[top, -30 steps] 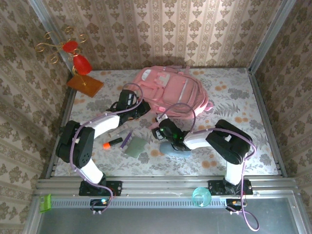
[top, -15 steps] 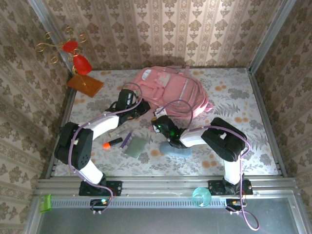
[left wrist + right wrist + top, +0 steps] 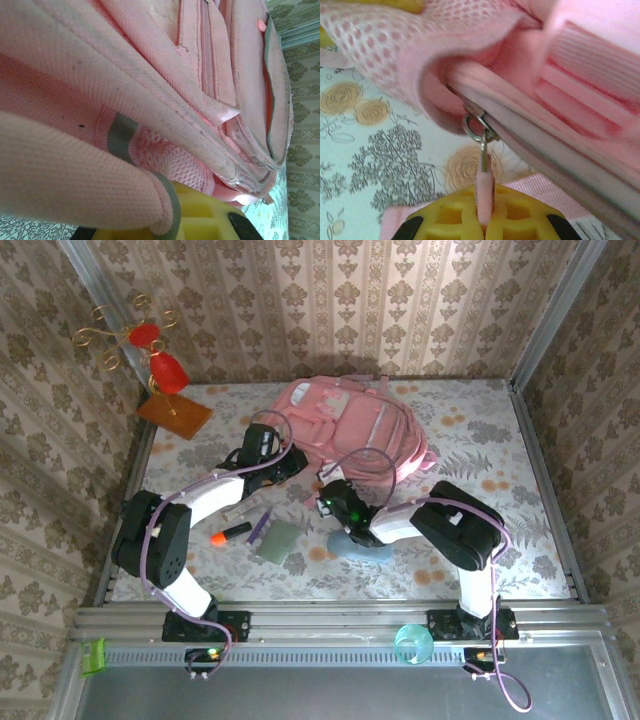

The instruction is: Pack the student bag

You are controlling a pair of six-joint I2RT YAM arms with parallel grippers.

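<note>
The student bag [image 3: 350, 425] is a large pink backpack lying at the back middle of the table. My left gripper [image 3: 286, 464] is at the bag's near left edge. In the left wrist view its yellow fingers [image 3: 210, 220] are shut, with a grey-trimmed fold of the bag's fabric [image 3: 125, 190] pressed over them. My right gripper [image 3: 325, 496] is at the bag's near corner. In the right wrist view the right gripper [image 3: 484, 220] is shut on the pink zipper pull [image 3: 484, 192], which hangs from a metal ring [image 3: 475, 127] on the bag's zipper.
On the table left of the right arm lie an orange-capped marker [image 3: 232, 532], a purple pen [image 3: 258, 527] and a grey-green pouch [image 3: 277, 540]. A blue-grey object [image 3: 358, 545] lies under the right arm. A gold stand with red ornaments [image 3: 160, 370] is at the back left, a teal cup [image 3: 412, 643] on the front rail.
My right gripper has moved a little toward the bag and closed on the zipper pull. The left arm has held still.
</note>
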